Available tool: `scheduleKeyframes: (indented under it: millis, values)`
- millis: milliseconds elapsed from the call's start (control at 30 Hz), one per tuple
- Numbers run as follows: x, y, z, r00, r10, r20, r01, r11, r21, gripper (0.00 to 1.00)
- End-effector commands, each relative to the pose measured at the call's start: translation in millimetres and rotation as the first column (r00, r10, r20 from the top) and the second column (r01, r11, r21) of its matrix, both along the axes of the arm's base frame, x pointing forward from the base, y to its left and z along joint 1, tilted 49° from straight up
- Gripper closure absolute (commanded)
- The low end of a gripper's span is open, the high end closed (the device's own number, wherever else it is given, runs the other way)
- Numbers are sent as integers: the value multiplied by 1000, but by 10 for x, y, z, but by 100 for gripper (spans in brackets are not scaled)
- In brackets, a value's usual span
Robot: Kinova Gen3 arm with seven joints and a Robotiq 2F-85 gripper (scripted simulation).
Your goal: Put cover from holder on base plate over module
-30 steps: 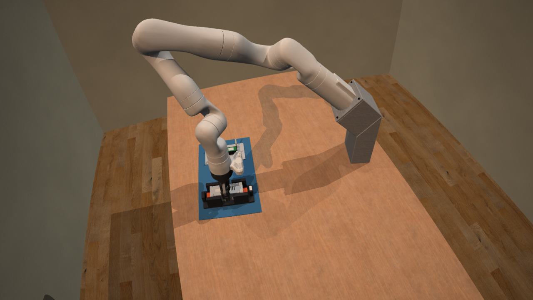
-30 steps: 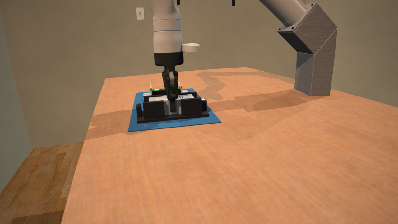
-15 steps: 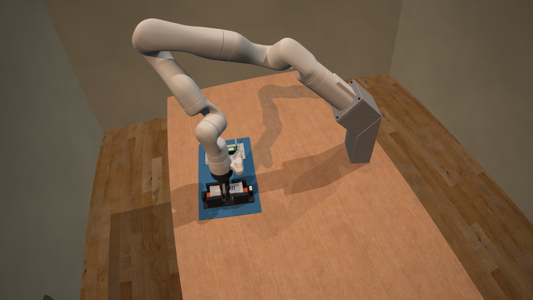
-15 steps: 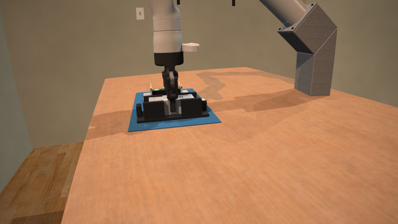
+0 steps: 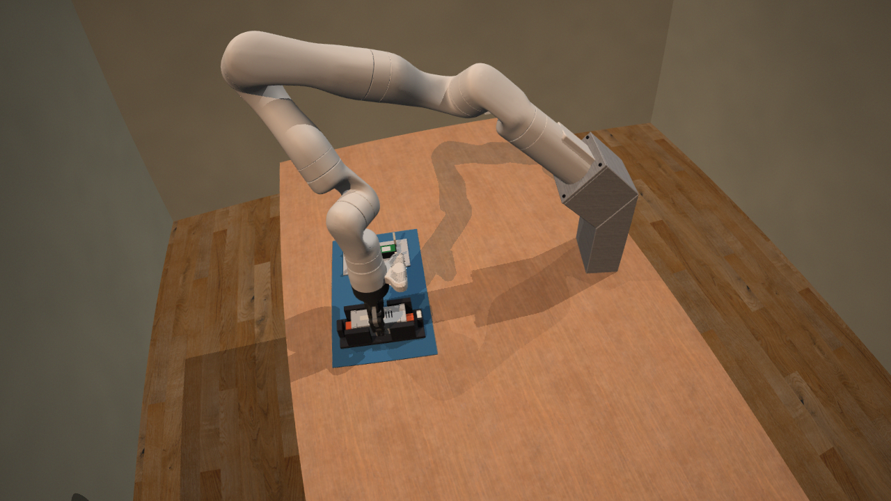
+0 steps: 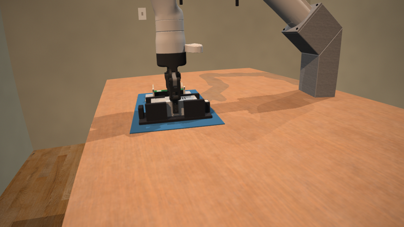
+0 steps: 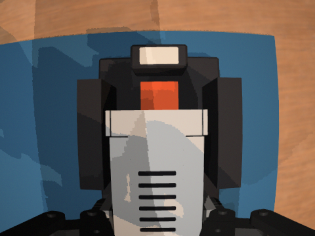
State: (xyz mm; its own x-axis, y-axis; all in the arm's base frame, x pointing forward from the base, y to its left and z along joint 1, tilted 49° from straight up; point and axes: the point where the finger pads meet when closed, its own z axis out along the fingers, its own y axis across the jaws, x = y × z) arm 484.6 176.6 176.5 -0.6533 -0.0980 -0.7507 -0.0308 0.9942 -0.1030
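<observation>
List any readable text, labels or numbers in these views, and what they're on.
None readable in any view.
The grey cover bears only a row of dark slots, no lettering.
The pale tab and orange block on the black holder are blank.
The wall plate is unmarked.
The small green part is too small to tell.
</observation>
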Motion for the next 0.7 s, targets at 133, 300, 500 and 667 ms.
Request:
scheduleKeyframes:
  millis: [133, 300, 500, 667]
  values:
    - [-24, 5, 24, 1000, 1, 1, -1, 1000, 1, 100]
    - [-137, 11, 122, 1000, 1, 1, -1, 1000, 1, 100]
    - [-228, 16, 200, 1000, 1, 1, -1, 1000, 1, 100]
    - [-228, 16, 200, 1000, 1, 1, -1, 1000, 1, 100]
